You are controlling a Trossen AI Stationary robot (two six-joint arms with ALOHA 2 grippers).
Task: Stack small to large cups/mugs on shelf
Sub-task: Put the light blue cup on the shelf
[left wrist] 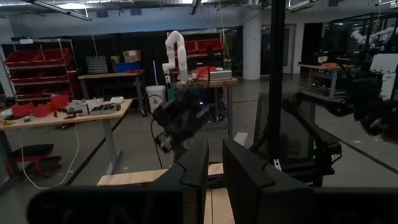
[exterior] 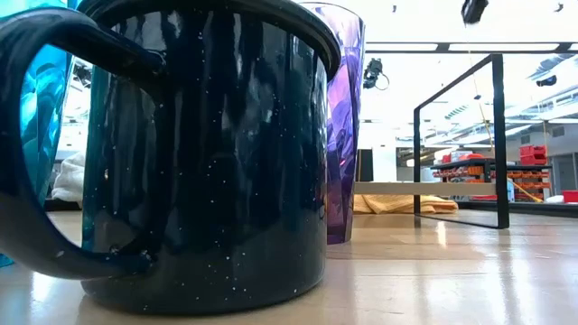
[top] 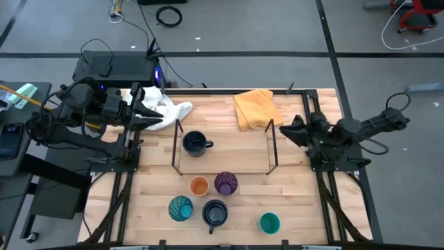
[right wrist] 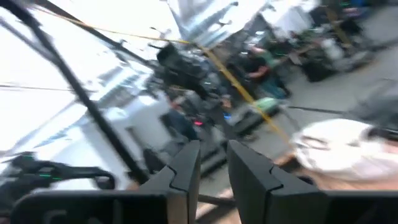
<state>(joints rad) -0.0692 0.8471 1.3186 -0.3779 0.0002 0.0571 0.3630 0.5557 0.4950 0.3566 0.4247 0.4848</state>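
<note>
The shelf [top: 229, 149], a light-wood board with black wire rails at both ends, lies mid-table. One navy mug [top: 195, 144] stands upright on its left part. In front of the shelf, on the tabletop, stand the orange cup [top: 199, 185], the purple tumbler [top: 225, 183], the patterned teal tumbler [top: 180, 207], the second navy mug [top: 215, 212] and the teal cup [top: 269, 223]. My left gripper [top: 161, 117] hovers left of the shelf, slightly open and empty. My right gripper [top: 283, 130] hovers right of the shelf, slightly open and empty. The low view shows the near navy mug [exterior: 208, 153] close up.
A white cloth [top: 166, 110] lies at the far left, under my left gripper. A yellow cloth [top: 253, 107] lies behind the shelf. A black box [top: 114, 67] stands beyond the table's far left corner. Bare wood lies right of the purple tumbler.
</note>
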